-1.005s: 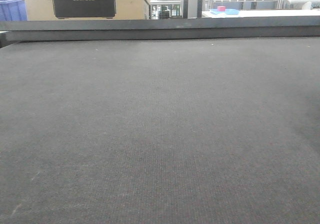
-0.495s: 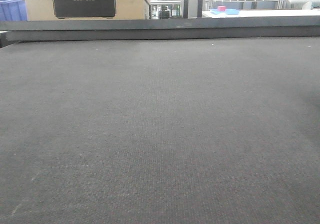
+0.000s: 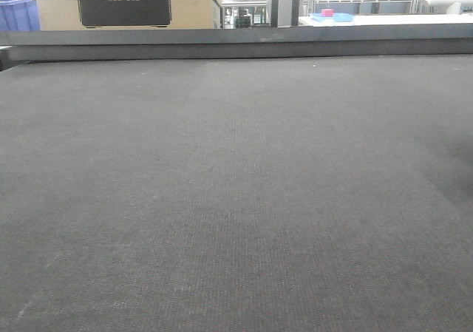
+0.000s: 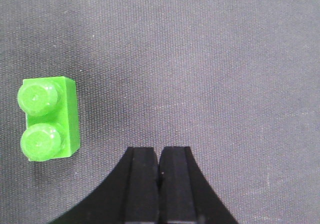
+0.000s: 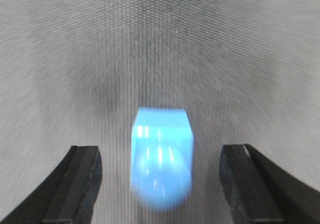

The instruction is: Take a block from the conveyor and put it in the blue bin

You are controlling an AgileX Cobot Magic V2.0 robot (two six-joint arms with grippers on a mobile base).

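**No readable text in any view**

Only 1 trace of writing shows. In the front view, at the far left beyond the conveyor point(image 3: 236, 199) rail, a tan cardboard box point(image 3: 196, 10) has a dark rectangular panel point(image 3: 124, 10) on its face. A short line of pale lettering runs along the top of that panel, centred, but it is too small and blurred to make out. Nothing else in the front view or the 2 wrist views carries legible words, numbers or signs.

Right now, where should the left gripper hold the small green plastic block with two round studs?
Take the green two-stud block by its two long flat sides, from above: its studs face up and its narrow width matches how the shut left gripper opens.
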